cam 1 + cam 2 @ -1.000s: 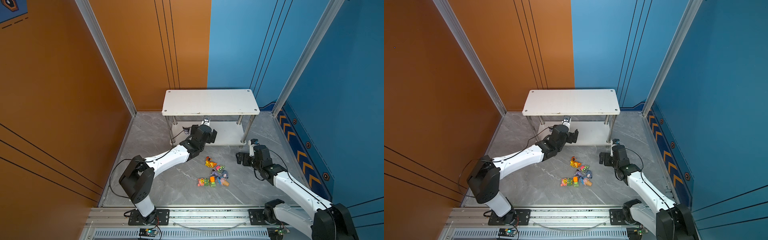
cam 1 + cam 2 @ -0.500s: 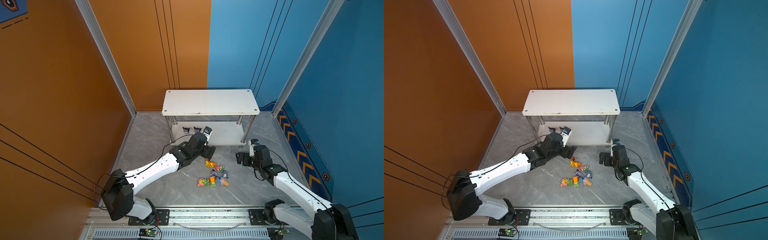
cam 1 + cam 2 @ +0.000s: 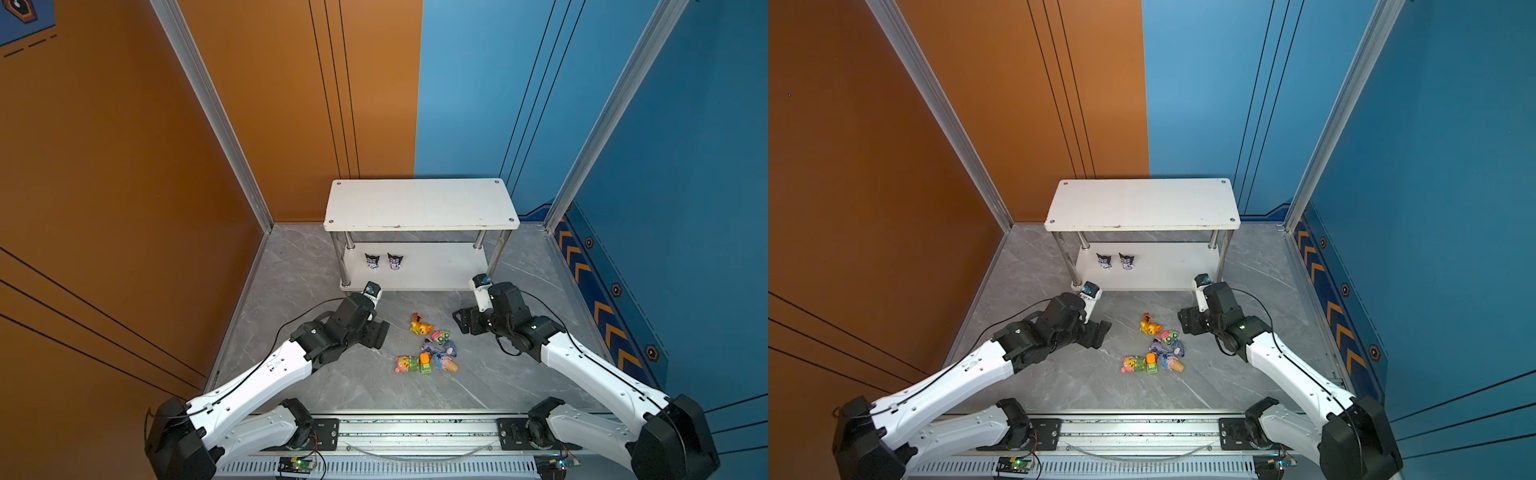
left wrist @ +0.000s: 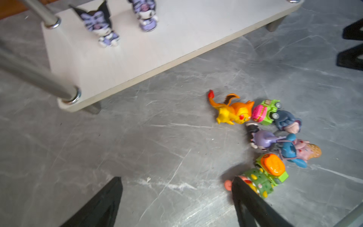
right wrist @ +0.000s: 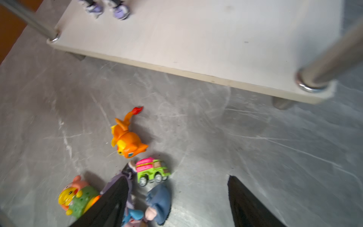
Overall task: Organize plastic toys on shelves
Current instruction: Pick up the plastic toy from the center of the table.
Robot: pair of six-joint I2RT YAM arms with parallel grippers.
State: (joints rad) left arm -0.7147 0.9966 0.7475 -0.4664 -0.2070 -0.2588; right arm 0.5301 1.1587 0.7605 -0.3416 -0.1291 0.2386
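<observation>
The shelves [image 3: 419, 203] stand at the back, and two black-purple horned toys [image 3: 372, 261] [image 3: 395, 261] stand upright on the lower board [image 3: 440, 270]. The other plastic toys lie in a pile on the floor: orange dragon [image 3: 419, 325], green car [image 3: 440, 335], grey donkey [image 3: 449, 347], pink-yellow one [image 3: 404, 364], second green car [image 3: 424, 363], blue one on a cone [image 3: 448, 365]. My left gripper [image 3: 380, 334] hangs open just left of the pile, empty [image 4: 176, 178]. Right of the pile my right gripper [image 3: 462, 322] is open and empty [image 5: 176, 176].
The grey marble floor [image 3: 332, 382] is walled by an orange panel on the left and a blue panel on the right. Chrome legs [image 3: 348, 241] hold up the rack's corners. A rail with the arm bases [image 3: 415, 428] runs along the front.
My left gripper has drawn back from the lower shelf to the floor beside the pile, uncovering a second horned toy there. The right gripper has edged toward the pile.
</observation>
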